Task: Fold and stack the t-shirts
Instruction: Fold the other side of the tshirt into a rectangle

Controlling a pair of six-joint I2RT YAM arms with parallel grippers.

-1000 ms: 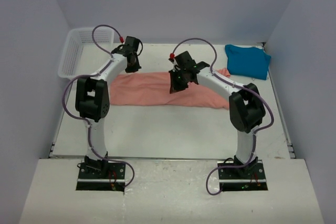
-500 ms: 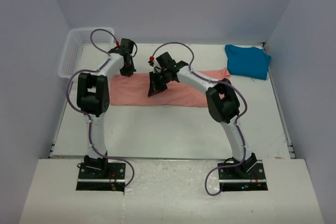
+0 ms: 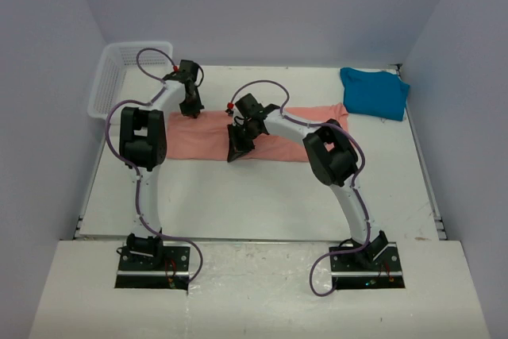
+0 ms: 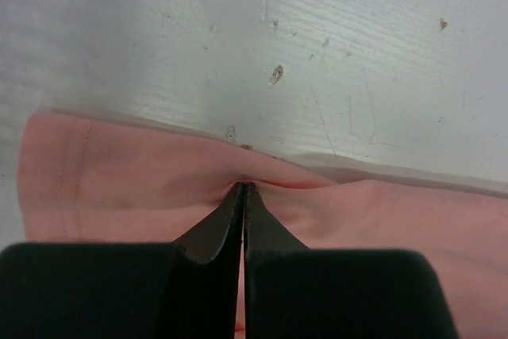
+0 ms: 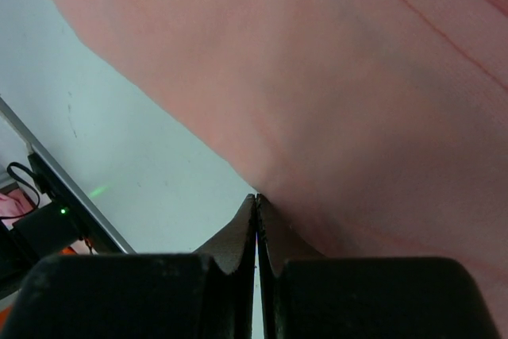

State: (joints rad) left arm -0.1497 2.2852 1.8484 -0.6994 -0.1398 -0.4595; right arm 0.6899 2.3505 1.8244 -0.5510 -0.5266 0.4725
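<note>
The salmon-pink t-shirt (image 3: 208, 137) lies as a long flat strip across the middle of the table. My left gripper (image 3: 190, 107) sits at its far edge near the left end. In the left wrist view this gripper (image 4: 242, 188) is shut, and the pink cloth (image 4: 119, 188) puckers at its tips. My right gripper (image 3: 238, 152) is over the strip's near edge, left of centre. Seen from the right wrist, it (image 5: 255, 198) is shut on the edge of the pink cloth (image 5: 357, 77). The teal-blue t-shirt (image 3: 375, 93) lies folded at the back right, away from both grippers.
A white mesh basket (image 3: 119, 69) stands at the back left corner, just left of my left arm. Bare white table (image 3: 238, 196) stretches between the shirt and the arm bases. Grey walls close in both sides and the back.
My right gripper has swung left and nearer across the pink shirt, still shut on cloth. My left gripper has shifted slightly left along the far edge.
</note>
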